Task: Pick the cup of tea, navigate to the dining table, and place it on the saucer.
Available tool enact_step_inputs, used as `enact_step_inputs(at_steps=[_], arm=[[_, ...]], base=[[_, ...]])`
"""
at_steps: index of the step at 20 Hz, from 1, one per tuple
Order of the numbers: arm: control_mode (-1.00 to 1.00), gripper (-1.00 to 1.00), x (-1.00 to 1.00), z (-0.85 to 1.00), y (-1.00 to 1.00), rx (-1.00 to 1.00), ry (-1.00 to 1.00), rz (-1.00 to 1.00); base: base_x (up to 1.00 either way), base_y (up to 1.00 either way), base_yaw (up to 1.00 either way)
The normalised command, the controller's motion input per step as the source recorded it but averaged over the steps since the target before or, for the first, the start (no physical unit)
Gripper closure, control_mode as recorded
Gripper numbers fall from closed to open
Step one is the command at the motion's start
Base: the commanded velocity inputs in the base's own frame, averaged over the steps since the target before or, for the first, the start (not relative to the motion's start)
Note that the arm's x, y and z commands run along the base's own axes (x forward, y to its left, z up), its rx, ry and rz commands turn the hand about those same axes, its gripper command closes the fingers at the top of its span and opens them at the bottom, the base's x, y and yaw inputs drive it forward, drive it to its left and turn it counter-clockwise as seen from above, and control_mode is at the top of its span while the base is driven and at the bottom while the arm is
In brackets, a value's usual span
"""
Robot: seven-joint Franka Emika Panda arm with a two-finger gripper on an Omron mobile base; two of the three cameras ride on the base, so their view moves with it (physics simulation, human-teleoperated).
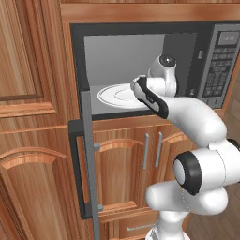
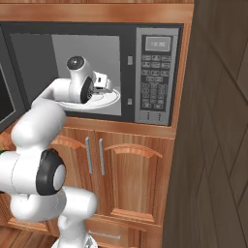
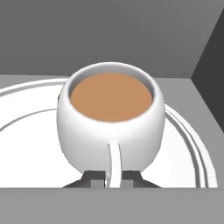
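The cup of tea (image 3: 111, 122), white and round with brown liquid, fills the middle of the hand view, its handle turned toward me. My gripper (image 3: 113, 176) has a fingertip pressed against each side of that handle, so it is shut on the cup. The cup is over the large white turntable plate (image 3: 188, 162) inside the microwave; I cannot tell whether it still rests on it. From the base views my arm reaches into the microwave cavity (image 1: 117, 56), with the hand (image 2: 97, 81) above the plate (image 2: 109, 101). The dining table and the saucer are out of view.
The microwave door (image 1: 86, 159) hangs open at the left of the cavity, clear of my arm. The keypad panel (image 2: 155, 72) is on the right. Wooden cabinets (image 1: 28, 70) surround the microwave, and a tall wooden panel (image 2: 218, 145) stands near on the right.
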Motion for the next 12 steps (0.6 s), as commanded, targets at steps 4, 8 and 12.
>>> enact_step_inputs(at_steps=[4, 8, 12], arm=[[-1.0, 1.0, -0.47, 0.31, 0.0, 0.0, -0.1, 0.0], [-1.0, 1.0, -0.41, 0.03, 0.0, 0.0, -0.07, 0.0], [-1.0, 1.0, -0.42, 0.02, 0.0, 0.0, -0.1, 0.0]], base=[[0.0, 0.0, 0.0], [0.0, 0.0, 0.0], [0.0, 0.0, 0.0]])
